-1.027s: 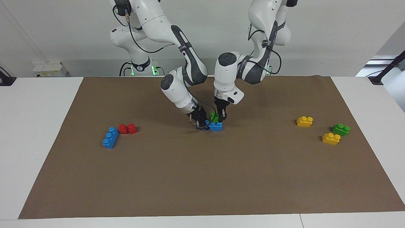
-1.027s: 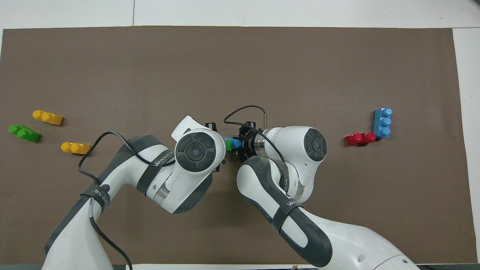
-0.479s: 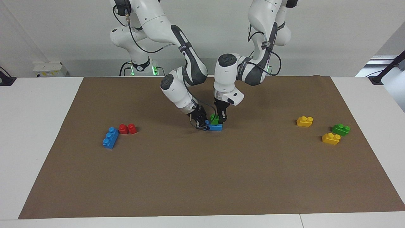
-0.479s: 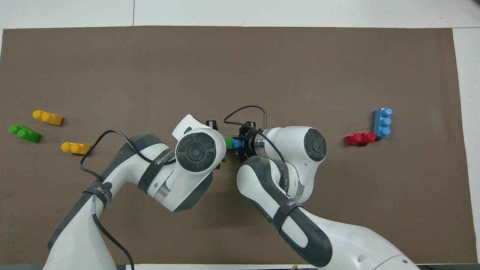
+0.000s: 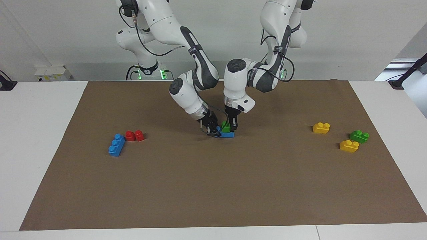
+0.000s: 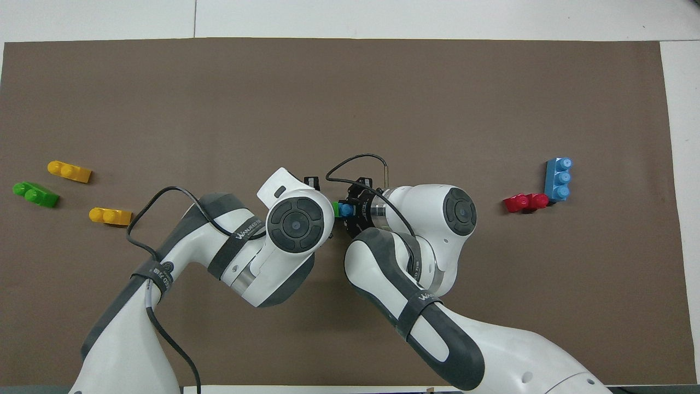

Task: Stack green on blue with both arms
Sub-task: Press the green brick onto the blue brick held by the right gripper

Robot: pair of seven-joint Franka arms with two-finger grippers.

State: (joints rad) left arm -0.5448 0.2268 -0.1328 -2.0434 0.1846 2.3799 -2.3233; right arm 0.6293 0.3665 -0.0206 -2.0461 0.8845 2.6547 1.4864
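A blue three-stud brick [image 5: 228, 134] lies on the brown mat mid-table, with a green two-stud brick [image 5: 226, 127] sitting on its end toward the left arm. My left gripper [image 5: 232, 126] comes straight down and is shut on the green brick. My right gripper [image 5: 213, 130] comes in slanted and is shut on the blue brick's other end. In the overhead view only slivers of the green brick [image 6: 335, 208] and the blue brick [image 6: 345, 209] show between the two wrists. The left gripper is hidden there under its own wrist.
A second blue brick [image 5: 116, 145] and a red brick [image 5: 134, 135] lie toward the right arm's end. A second green brick [image 5: 359, 136] and two yellow bricks [image 5: 321, 128] [image 5: 349, 146] lie toward the left arm's end. The brown mat [image 5: 213, 193] covers the table.
My left gripper has lowered the green brick onto the blue brick and shifted slightly toward the right arm's end. The right gripper has held still on the blue brick.
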